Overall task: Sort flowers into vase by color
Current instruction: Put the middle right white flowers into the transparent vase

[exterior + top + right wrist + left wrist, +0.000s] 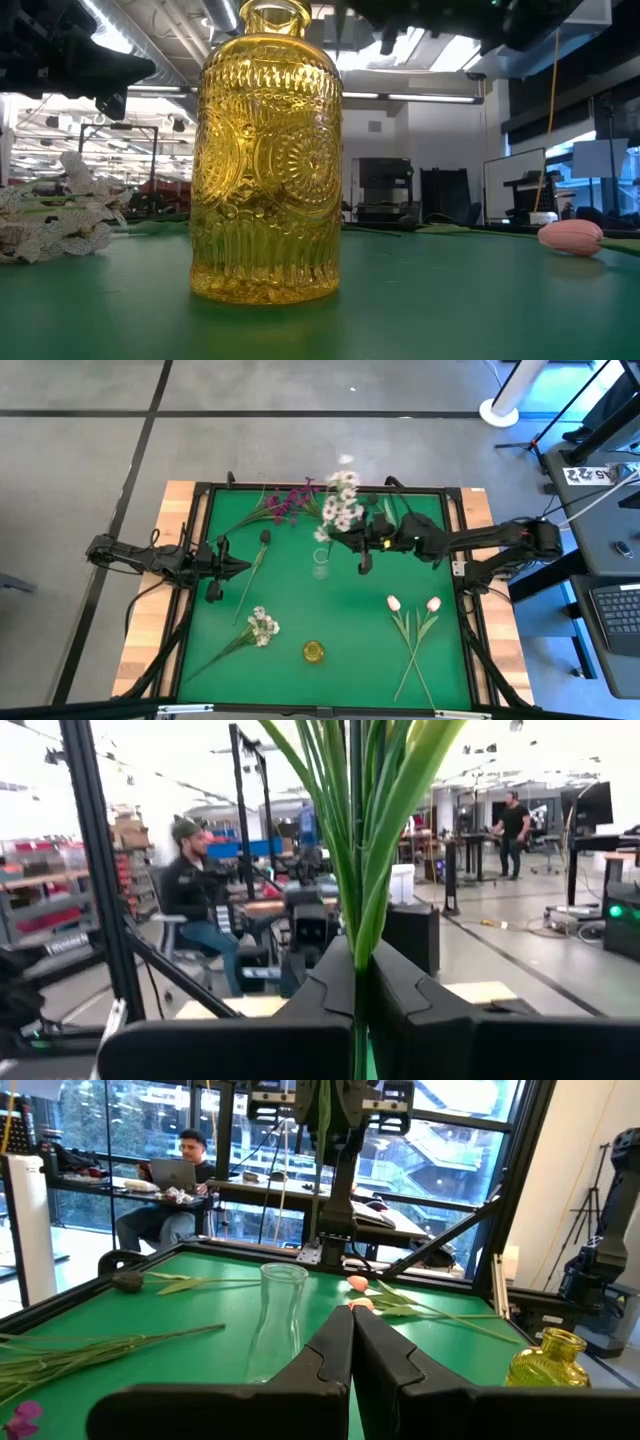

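My right gripper (356, 540) hangs over the middle of the table, shut on a cluster of small white blossoms (344, 498). It is beside a clear glass vase (321, 560). My left gripper (243, 567) waits shut at the table's left. A yellow glass vase (314, 651) stands near the front edge. Magenta sprigs (290, 500), a dark bud (265, 537), another white cluster (262, 625) and two pale tulips (412, 604) lie flat on the green mat. My right gripper pinches the white cluster's bundle of green stems and leaves (360, 935) between its two fingers. The fingers come about level from the table's right and lie across the stems. The flower is lifted clear of the table, its stems rising above the fingers with the blossoms on top.
A raised dark frame (200, 540) borders the mat. The clear vase (282, 1310) stands between the two arms. In the low view the yellow vase (265, 150) fills the foreground. A seated person (175, 1190) works beyond the table.
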Robot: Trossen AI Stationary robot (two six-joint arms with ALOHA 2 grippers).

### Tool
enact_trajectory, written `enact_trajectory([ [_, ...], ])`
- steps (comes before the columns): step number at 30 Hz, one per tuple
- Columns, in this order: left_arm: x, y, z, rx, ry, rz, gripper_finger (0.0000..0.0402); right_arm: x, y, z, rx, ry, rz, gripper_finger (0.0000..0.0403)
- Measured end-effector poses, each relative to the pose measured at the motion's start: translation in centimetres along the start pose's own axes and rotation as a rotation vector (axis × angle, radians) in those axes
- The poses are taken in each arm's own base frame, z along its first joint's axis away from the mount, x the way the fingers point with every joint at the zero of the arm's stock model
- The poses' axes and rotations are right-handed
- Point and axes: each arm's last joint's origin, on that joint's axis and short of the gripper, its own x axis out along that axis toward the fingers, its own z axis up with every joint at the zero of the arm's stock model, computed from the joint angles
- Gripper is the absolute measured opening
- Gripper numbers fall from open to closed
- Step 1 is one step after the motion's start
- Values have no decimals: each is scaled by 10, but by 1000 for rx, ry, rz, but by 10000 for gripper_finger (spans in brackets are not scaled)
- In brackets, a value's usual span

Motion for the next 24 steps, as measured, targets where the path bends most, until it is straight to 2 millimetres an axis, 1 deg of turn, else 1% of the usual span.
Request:
enact_trajectory([
  [4,0,0,0,0,-1,0,0,13,-2,-1,-49,4,9,4],
  [6,0,0,0,0,0,0,0,17,-3,-7,-77,37,5,4],
  [12,0,0,0,0,0,-1,0,19,-10,-18,-81,84,-23,5],
  [18,0,0,0,0,0,0,0,22,-11,-35,-71,146,-30,5],
  [21,0,0,0,0,0,0,0,24,-13,-46,-64,181,-32,5],
  [24,0,0,0,0,0,0,0,26,-14,-54,-35,205,-44,12],
])
